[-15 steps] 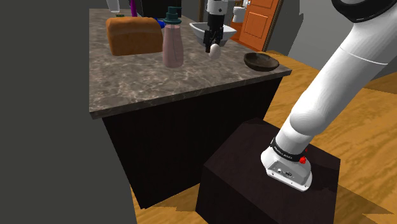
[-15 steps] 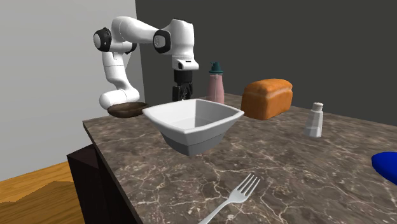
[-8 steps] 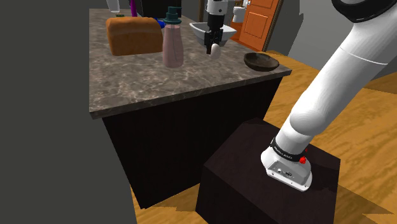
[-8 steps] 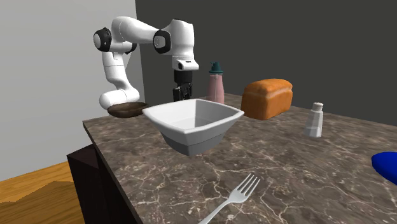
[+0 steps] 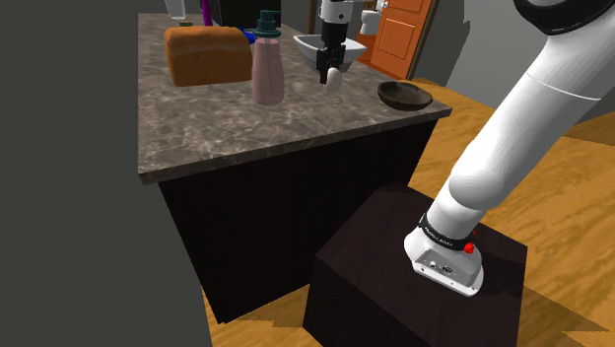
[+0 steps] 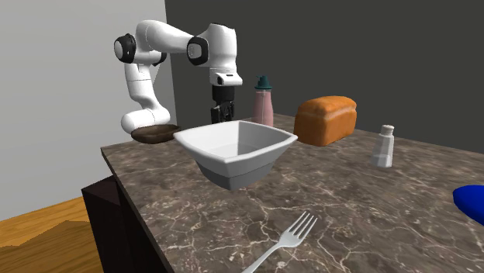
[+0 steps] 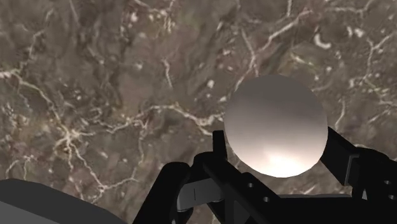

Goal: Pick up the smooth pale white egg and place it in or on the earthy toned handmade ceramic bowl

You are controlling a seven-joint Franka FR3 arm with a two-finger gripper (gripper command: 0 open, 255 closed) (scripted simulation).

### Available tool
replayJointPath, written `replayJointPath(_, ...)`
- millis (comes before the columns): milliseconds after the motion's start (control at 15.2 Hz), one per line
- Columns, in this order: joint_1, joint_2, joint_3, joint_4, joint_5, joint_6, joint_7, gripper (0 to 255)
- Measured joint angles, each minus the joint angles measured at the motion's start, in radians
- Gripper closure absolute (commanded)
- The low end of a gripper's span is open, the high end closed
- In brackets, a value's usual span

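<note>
In the shoulder view the gripper [image 5: 330, 69] hangs over the counter [image 5: 227, 128], toward its far side, with the pale egg [image 5: 335, 80] clamped between its fingers and still resting on the stone. The brown bowl [image 5: 405, 95] sits apart from the egg, by the counter's corner nearest the stand [image 5: 394, 286]. A pink bottle [image 5: 267, 71] stands just beside the gripper on the shoulder view's left, a loaf [image 5: 207, 54] lies beyond it, and a white bowl [image 5: 313, 43] sits behind the gripper.

In the second exterior view the arm reaches down behind the white bowl, which hides the fingertips (I cannot make out the egg here). The brown bowl lies at the counter's far corner. A fork [image 6: 284, 241] lies near the front edge and a shaker [image 6: 383, 146] stands further right.

In the wrist view both black fingers [image 7: 344, 156] press against the egg's sides, with veined stone behind it
</note>
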Motion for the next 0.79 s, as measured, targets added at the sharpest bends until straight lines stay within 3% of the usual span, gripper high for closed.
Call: replayJointPath(792,0.000,0.003,0.000,0.151,0.000,-0.149,0.000,255)
